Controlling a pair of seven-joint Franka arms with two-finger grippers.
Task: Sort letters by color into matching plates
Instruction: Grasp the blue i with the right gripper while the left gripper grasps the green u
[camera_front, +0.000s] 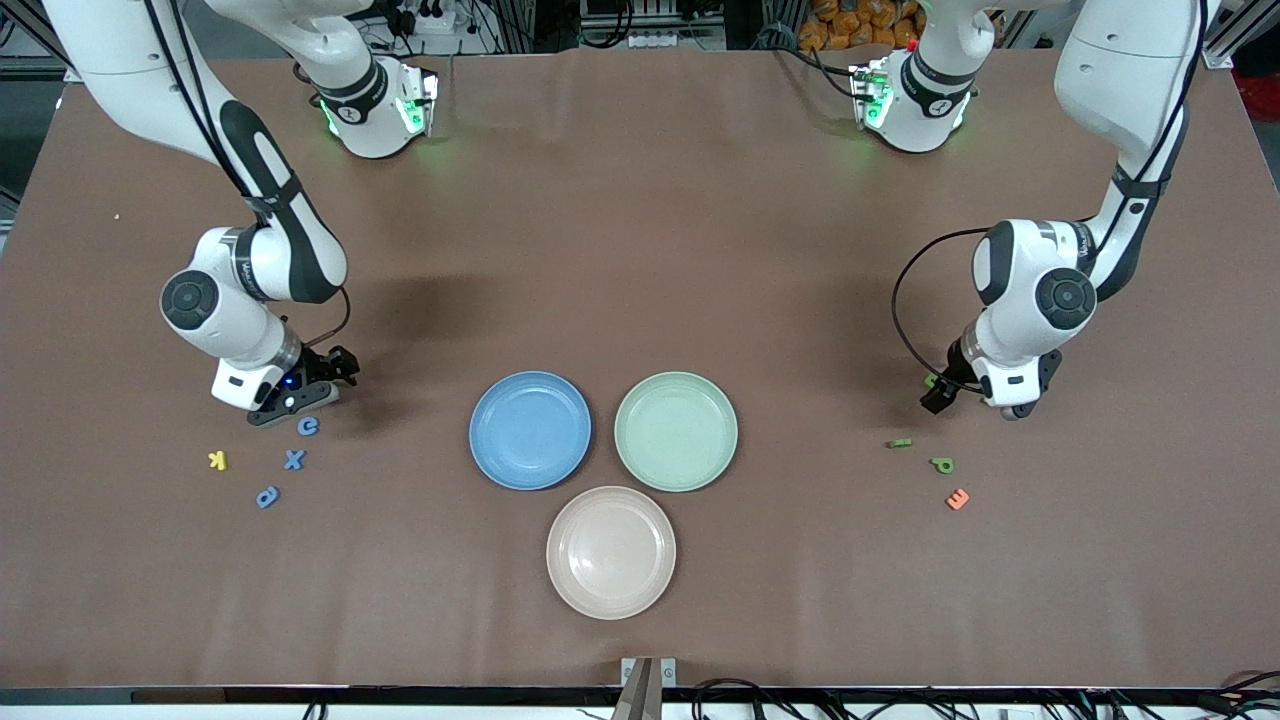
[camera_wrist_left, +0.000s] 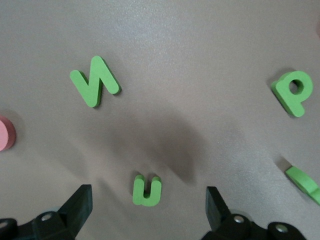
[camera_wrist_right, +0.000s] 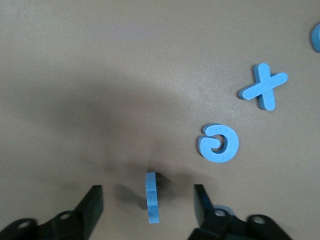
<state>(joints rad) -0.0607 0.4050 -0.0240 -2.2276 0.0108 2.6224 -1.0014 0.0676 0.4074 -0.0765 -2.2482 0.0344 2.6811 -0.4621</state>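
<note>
- Right gripper: low at the table, jaws apart, straddling a thin blue foam letter standing on edge; contact apparently none.
- Left gripper: jaws wide, straddling the small green foam "u".
- Round blue plate and mint-green plate: mid-table, side by side.

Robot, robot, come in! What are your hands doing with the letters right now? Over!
Left end effector open, low over green U. Right end effector open around upright blue letter. Blue plate, green plate empty. Nothing blocking.

Blue letters lie toward the right arm's end; green letters toward the left's; blue plate beside green plate.
</note>
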